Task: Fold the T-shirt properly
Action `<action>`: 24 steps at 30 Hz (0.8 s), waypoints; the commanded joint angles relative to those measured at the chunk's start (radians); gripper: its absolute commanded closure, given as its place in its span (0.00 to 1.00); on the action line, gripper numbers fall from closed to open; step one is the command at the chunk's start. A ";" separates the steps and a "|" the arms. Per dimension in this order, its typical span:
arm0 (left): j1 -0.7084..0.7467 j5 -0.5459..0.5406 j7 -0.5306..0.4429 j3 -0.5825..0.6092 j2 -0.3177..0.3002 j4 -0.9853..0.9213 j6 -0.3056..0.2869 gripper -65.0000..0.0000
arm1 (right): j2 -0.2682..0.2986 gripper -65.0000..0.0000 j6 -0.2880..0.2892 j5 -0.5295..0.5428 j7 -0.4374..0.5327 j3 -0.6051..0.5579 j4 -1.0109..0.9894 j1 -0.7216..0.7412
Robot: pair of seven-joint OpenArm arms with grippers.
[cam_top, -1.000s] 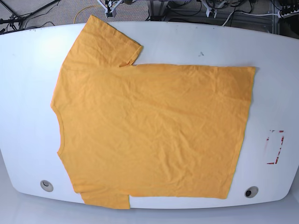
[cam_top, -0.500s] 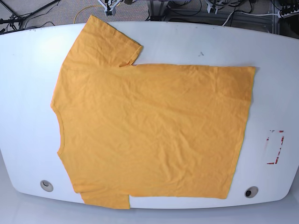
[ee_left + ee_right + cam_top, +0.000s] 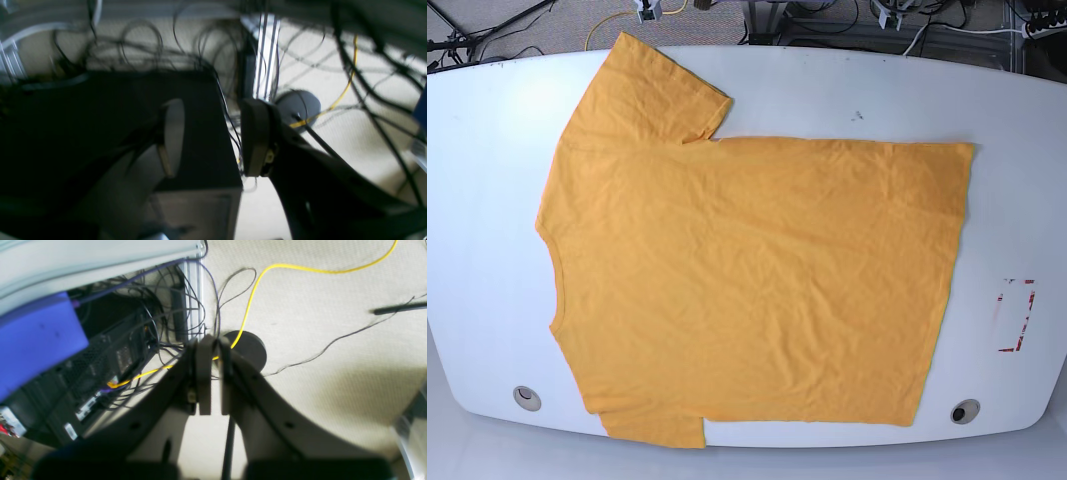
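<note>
A: Where do we stand with the T-shirt [image 3: 747,280]?

B: It lies flat and unfolded on the white surface [image 3: 487,200], collar toward the surface's left edge, hem toward the red-outlined rectangle [image 3: 1015,316] near the right edge. One sleeve reaches to the far edge; the other hangs a little over the near edge.

A: And our arms?

B: Neither is over the shirt. The left pincer [image 3: 213,136] stands about half open with nothing between its pads, and behind it we see only cables and a dark box. The right pincer [image 3: 213,376] has its pads almost together and holds nothing; it hangs above carpet with a yellow cable [image 3: 253,290] running past.

A: So the step is the first reach?

B: We judge so. To do it well, we should bring both pincers down on matching points of one long side, say the far sleeve and the far corner of the hem, pinch only the top edge of the cloth, and lift evenly so the fold line stays straight. The right one must open first.

A: Any writing to read?

B: None that we can read, neither on the shirt nor on the surface
</note>
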 commanded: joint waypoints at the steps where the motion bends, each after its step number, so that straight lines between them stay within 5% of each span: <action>1: 0.043 -0.001 0.010 0.001 -0.015 0.047 -0.006 0.60 | 0.011 0.94 0.002 0.000 -0.005 0.001 0.052 -0.052; 24: 0.432 -0.034 0.002 0.040 -0.131 0.600 0.006 0.61 | 0.049 0.93 0.002 0.012 -0.011 0.011 0.500 -0.395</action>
